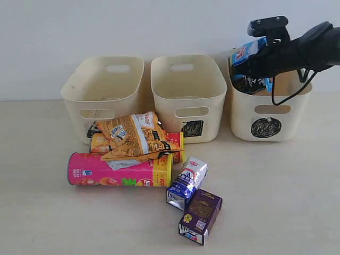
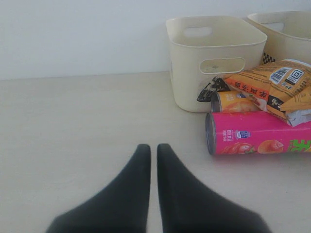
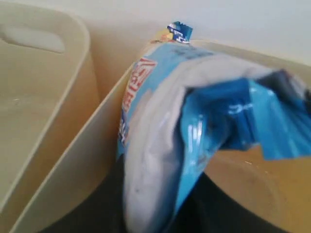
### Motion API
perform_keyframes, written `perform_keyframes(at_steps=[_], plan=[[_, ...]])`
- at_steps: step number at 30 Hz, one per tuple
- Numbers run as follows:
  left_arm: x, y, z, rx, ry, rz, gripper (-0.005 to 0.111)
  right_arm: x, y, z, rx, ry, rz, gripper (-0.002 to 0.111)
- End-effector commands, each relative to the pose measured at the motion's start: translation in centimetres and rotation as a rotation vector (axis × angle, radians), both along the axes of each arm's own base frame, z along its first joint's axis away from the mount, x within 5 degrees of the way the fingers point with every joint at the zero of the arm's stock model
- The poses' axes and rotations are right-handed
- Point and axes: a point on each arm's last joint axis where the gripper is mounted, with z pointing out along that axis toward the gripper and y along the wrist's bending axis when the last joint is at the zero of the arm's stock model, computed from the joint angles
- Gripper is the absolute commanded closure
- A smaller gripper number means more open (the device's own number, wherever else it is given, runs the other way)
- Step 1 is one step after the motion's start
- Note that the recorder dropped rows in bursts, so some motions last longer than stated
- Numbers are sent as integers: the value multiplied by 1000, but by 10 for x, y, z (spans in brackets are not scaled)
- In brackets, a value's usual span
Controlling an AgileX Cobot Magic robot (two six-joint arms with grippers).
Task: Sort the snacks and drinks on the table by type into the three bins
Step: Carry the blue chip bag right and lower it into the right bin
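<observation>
**Holding the blue bag [image 1: 248, 53] over the circle bin [image 1: 297, 119]**

The table [image 1: 276, 202] carries all the things. At its far side three bins stand in one row. The triangle bin [image 1: 74, 103] is on the left with its mark half hidden, the square bin [image 1: 212, 114] is in the middle, and the circle bin is on the right.

The right gripper [image 1: 259, 66] hangs over the left side of the circle bin and is clamped on the blue bag. The bag is crumpled, and its lower end is inside the rim.

In front of the triangle and square bins the pink tube [image 1: 117, 170] lies on its side, along the row. Just behind it lies the yellow tube [image 1: 175, 141], mostly covered by the orange bag [image 1: 135, 135], which rests on both tubes. Beside the pink tube's right end lies the blue-and-white carton [image 1: 187, 182]. The purple carton [image 1: 202, 215] is just in front of it, and the two seem to touch.

The left gripper [image 2: 153, 150] is held well above bare table, apart from the snacks, with its two fingers together.
</observation>
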Motion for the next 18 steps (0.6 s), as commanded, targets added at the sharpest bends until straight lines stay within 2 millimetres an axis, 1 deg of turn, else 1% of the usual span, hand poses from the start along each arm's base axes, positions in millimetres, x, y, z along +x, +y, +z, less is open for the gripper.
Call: perform_keyframes(at_steps=[1,4,7,8,9,11,16,18], plan=[[0,0,-1,9,-5,1,103,-4,11,2,8,25,63,108],[0,0,-1,9,-5,1,103,-7,13,7,-11,23,107,108],[0,0,-1,9,-5,1,103,-4,8,16,-19,-33,46,108],[0,0,-1,9,-5,1,103,-1,5,18,-15,-61,1,105],[0,0,-1,9,-5,1,103,0,4,19,-20,-71,-9,101],[0,0,-1,9,-5,1,103,0,3,20,-24,-84,-23,89],[0,0,-1,9,-5,1,103,0,4,17,-44,-73,-3,52],[0,0,-1,9,-5,1,103,-1,4,16,-41,-63,8,42]])
